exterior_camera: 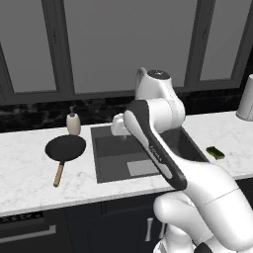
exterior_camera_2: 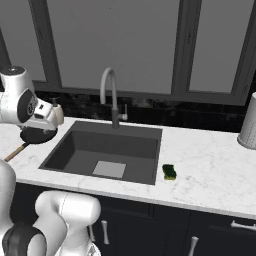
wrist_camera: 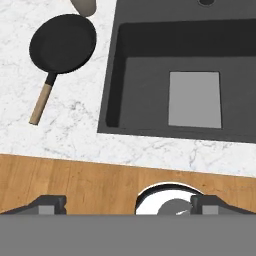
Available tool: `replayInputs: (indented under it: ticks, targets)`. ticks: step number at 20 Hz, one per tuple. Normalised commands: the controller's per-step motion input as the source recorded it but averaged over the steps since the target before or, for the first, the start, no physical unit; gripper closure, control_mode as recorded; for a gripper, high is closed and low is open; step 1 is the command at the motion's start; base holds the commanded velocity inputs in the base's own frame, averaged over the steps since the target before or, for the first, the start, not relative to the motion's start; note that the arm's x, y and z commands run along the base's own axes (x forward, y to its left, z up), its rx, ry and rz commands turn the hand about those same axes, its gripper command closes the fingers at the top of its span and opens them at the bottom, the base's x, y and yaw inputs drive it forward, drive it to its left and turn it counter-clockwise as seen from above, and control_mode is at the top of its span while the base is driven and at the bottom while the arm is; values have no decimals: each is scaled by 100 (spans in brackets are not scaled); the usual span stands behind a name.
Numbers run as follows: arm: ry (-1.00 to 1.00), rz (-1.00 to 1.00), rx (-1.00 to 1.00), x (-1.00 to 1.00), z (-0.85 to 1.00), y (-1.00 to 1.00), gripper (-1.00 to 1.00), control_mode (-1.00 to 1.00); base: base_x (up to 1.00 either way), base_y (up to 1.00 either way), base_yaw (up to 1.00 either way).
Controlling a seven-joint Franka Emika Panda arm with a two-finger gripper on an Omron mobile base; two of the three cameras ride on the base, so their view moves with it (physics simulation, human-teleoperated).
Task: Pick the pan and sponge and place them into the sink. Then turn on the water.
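Note:
The black pan [exterior_camera: 65, 148] with its wooden handle [exterior_camera: 59, 174] lies on the white counter left of the sink [exterior_camera: 105, 153]. From above, the pan [wrist_camera: 63, 43] sits at the upper left and the sink [wrist_camera: 113, 85] with its grey drain plate [wrist_camera: 194, 99] at the right. My gripper [wrist_camera: 129, 205] hangs high above the counter's front edge, open, with nothing between its fingers. The green sponge [exterior_camera_2: 170, 172] rests on the counter just right of the sink [exterior_camera_2: 64, 150]; it is the sponge [exterior_camera: 215, 152] at the right in the left base view. The gooseneck faucet [exterior_camera_2: 111, 95] stands behind the basin; no water runs.
A beige soap dispenser [exterior_camera: 73, 123] stands right behind the pan. A grey canister [exterior_camera_2: 248, 125] sits at the far right of the counter. Dark window frames and a black backsplash close off the back. My own arm [exterior_camera: 153, 143] crosses in front of the sink.

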Motion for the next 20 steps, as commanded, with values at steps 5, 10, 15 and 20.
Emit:
replayInputs:
  ticks: [5, 10, 15, 20]
  targets:
    - [3, 0, 0, 1, -12, 94, -100, -100, 0, 0, 0]
    - [3, 0, 0, 4, -23, 74, -100, -100, 0, 0, 0]
    - [1, 0, -3, 11, -24, 52, -100, -100, 0, 0, 0]
    - [0, 0, -5, 20, -29, 46, -100, -100, 0, 0, 0]
